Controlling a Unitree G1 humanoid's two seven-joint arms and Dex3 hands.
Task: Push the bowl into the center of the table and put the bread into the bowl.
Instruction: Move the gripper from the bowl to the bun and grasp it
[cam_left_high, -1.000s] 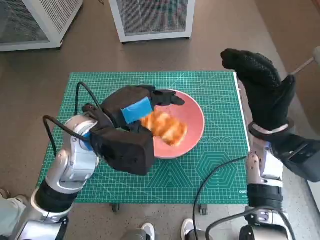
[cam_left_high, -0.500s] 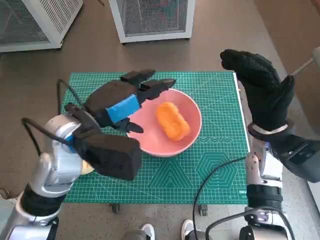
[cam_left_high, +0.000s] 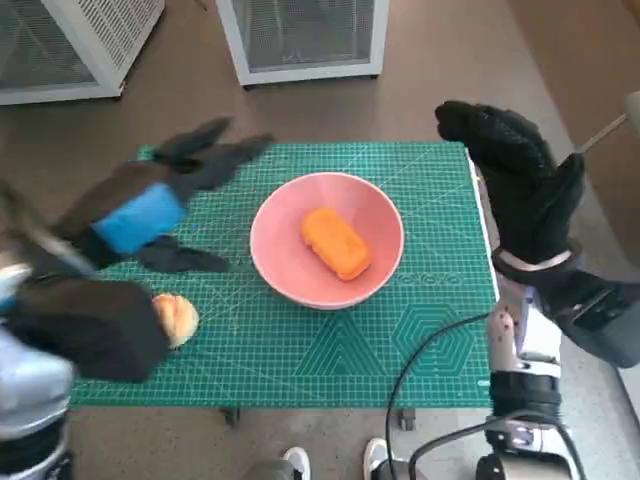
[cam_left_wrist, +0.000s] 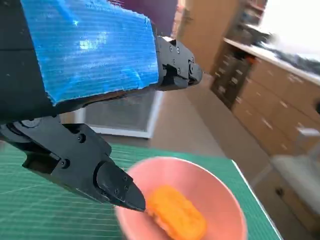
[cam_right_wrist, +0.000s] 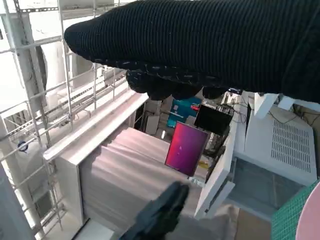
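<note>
On the counter (cam_left_high: 430, 350), seen from the head view, a green mat covers the top. The pink bowl (cam_left_high: 327, 240) sits near the middle of the mat, and the orange bread (cam_left_high: 336, 241) lies inside it. The left hand (cam_left_high: 150, 210) is off to the left of the bowl, above the mat, blurry, with its fingers spread and nothing in them. A small round bun (cam_left_high: 176, 318) lies on the mat near the left arm, well apart from the bowl. The right hand (cam_left_high: 515, 180) stands up over the right edge of the counter, holding nothing. Two white mesh boxes (cam_left_high: 300, 35) stand on the floor behind.

From the left wrist view, the left hand (cam_left_wrist: 100, 100) has its black fingers (cam_left_wrist: 115, 185) wide apart above the bowl (cam_left_wrist: 220, 195), with the bread (cam_left_wrist: 176, 219) below.

From the right wrist view, the right hand (cam_right_wrist: 210, 45) is a dark band; I cannot tell how its fingers lie there.
</note>
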